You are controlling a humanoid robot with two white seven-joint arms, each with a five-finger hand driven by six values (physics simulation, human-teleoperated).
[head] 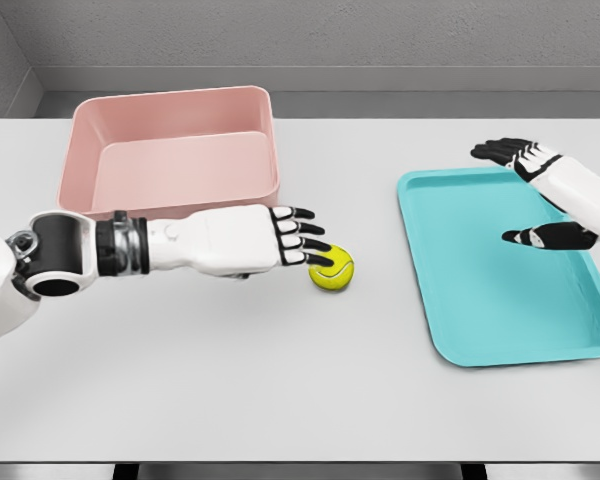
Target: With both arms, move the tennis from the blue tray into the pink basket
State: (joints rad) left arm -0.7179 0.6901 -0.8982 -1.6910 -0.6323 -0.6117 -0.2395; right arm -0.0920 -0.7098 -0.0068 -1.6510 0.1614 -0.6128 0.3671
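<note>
Evidently set for a pickup, the left hand reaches with fingers extended and holding nothing, the tennis ball at its fingertips on the desk, the pink basket behind it, while the right hand hovers open over the blue tray.

One tennis ball, one pink basket and one blue tray. All sit on one desk. Two hands show.

Flat pale-grey rectangular table, spanning nearly whole view. Resting directly on it: deep pink plastic basket at far left, shallow turquoise rectangular tray at right, w/ fuzzy yellow-green tennis ball on bare top btwn them, nearer basket.
</note>
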